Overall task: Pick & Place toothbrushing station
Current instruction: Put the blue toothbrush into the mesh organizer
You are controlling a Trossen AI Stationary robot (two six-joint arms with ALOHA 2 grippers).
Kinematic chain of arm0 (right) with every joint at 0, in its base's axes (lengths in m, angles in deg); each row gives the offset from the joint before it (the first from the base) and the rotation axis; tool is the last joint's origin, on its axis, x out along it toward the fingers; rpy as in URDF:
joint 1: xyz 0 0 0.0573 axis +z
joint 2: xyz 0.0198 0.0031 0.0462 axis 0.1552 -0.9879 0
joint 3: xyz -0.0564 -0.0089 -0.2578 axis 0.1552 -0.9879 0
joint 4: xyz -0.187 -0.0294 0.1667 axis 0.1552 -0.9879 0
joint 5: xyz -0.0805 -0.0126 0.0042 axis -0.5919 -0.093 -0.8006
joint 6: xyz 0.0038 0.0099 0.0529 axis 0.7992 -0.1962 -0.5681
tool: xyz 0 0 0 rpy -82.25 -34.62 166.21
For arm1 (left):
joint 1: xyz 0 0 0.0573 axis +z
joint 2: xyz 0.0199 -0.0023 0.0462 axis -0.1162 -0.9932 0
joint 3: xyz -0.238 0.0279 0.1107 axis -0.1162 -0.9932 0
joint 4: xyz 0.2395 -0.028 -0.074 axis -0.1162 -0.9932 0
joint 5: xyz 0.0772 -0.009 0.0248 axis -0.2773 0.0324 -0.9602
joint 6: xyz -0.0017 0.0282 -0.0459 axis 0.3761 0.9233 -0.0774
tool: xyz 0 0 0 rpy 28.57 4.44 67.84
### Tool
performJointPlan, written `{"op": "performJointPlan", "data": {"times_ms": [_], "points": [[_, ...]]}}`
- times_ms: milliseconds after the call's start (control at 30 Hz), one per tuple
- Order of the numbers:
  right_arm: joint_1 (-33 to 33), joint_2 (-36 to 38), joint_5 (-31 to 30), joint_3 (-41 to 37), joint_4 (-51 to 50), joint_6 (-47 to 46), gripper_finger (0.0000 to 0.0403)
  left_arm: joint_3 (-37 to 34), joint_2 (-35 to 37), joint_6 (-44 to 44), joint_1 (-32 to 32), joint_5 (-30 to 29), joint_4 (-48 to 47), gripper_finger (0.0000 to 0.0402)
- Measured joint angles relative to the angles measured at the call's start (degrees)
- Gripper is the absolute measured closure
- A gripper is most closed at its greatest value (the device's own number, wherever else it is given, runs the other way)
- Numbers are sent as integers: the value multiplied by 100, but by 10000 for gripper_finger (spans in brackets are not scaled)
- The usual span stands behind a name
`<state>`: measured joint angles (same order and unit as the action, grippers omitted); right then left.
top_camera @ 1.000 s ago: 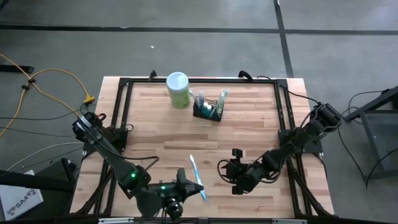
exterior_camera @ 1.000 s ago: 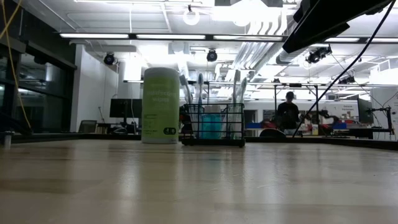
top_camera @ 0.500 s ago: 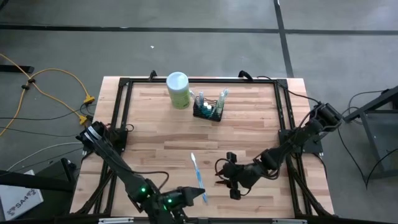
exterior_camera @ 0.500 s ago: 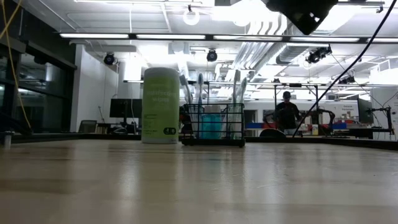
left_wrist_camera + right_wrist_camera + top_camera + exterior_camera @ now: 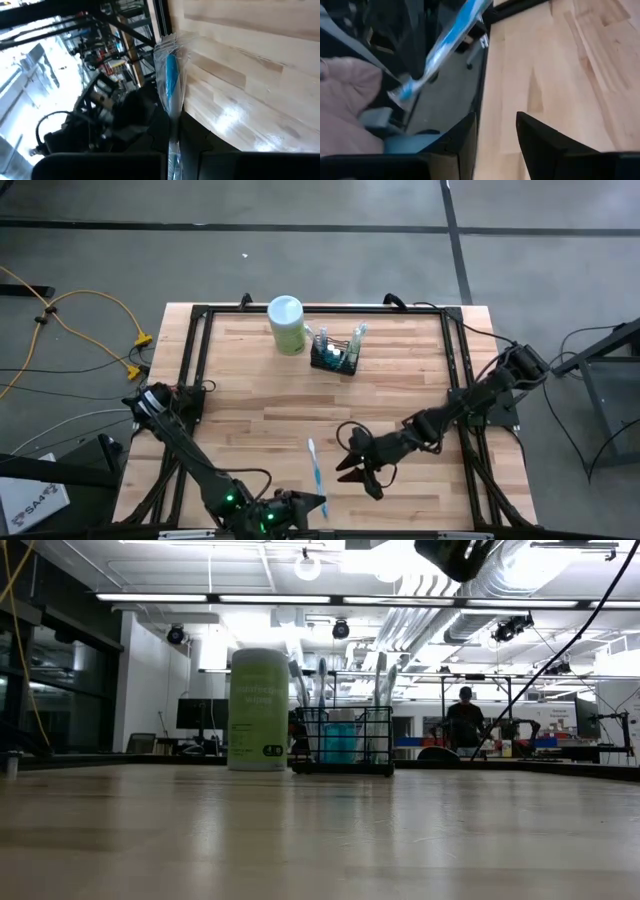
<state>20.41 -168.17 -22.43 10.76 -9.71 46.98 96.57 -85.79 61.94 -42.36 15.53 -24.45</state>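
While the wrapped toothbrush is clamped in the shut left pincer near the desk's front edge, the right pincer, half open and empty, should be aligned squarely around it; the basket is left standing at the back.

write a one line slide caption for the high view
Left claw shut on a wrapped blue toothbrush at the table's near edge, open right claw beside it; toothbrushing station waits across the table.
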Motion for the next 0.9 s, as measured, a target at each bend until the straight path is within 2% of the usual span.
{"op": "performJointPlan", "data": {"times_ms": [300,467,733,900], "points": [[-400,2,581,0,357,-783,270,0,0,-46,22,445,-181,392],[-491,2,681,2,460,-911,270,0,2,-423,134,530,-428,392],[-633,2,714,2,595,-953,270,0,4,-578,311,1005,-566,392],[-738,2,781,2,625,-1044,270,0,4,-552,434,1109,-601,392]]}}
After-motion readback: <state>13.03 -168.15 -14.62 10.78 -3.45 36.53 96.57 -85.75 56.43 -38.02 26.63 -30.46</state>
